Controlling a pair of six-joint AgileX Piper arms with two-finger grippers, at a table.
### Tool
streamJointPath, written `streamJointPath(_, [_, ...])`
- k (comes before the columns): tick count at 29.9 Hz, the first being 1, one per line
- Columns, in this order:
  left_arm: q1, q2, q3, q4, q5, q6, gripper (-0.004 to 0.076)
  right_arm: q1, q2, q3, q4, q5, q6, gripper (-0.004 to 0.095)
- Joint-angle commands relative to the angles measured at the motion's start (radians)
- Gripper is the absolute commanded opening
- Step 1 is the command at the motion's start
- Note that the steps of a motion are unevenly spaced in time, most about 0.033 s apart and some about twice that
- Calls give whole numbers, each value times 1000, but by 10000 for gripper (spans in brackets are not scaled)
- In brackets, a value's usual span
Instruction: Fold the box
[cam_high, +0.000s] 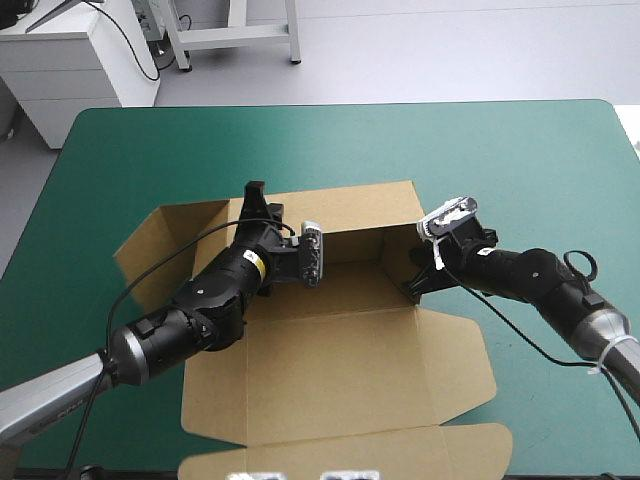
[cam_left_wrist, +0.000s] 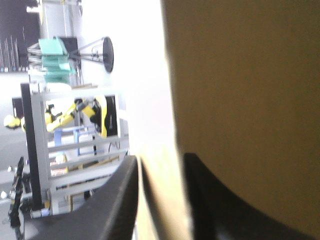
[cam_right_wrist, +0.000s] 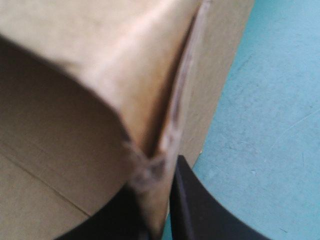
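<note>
The brown box (cam_high: 330, 380) lies in the middle of the teal-green table, its base and lid flat and its far wall (cam_high: 350, 215) raised upright. My left gripper (cam_high: 256, 200) stands at that wall's left end. In the left wrist view the left gripper (cam_left_wrist: 159, 165) is partly open, with an edge of the board (cam_left_wrist: 240, 90) between its fingers. My right gripper (cam_high: 416, 283) is at the wall's right corner. In the right wrist view the right gripper (cam_right_wrist: 157, 192) pinches the folded corner of the board (cam_right_wrist: 100, 60), one finger inside and one outside.
A side flap (cam_high: 150, 250) lies flat to the left of the box. The lid's front flap (cam_high: 350, 455) reaches the near table edge. Bare teal-green cover (cam_high: 330, 140) stretches beyond the box and to its right (cam_right_wrist: 265, 125).
</note>
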Motion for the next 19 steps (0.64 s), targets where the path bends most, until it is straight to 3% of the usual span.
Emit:
streamJointPath(1, [-12, -72, -25, 9, -73, -8, 335, 11, -23, -28, 38, 96, -7, -16])
streamJointPath(4, [-12, -118, -25, 6, -77, -8, 370, 11, -23, -28, 38, 81, 11, -16])
streamJointPath(19, [-223, -230, -25, -16, -27, 10, 370, 11, -23, -28, 30, -5, 99, -16])
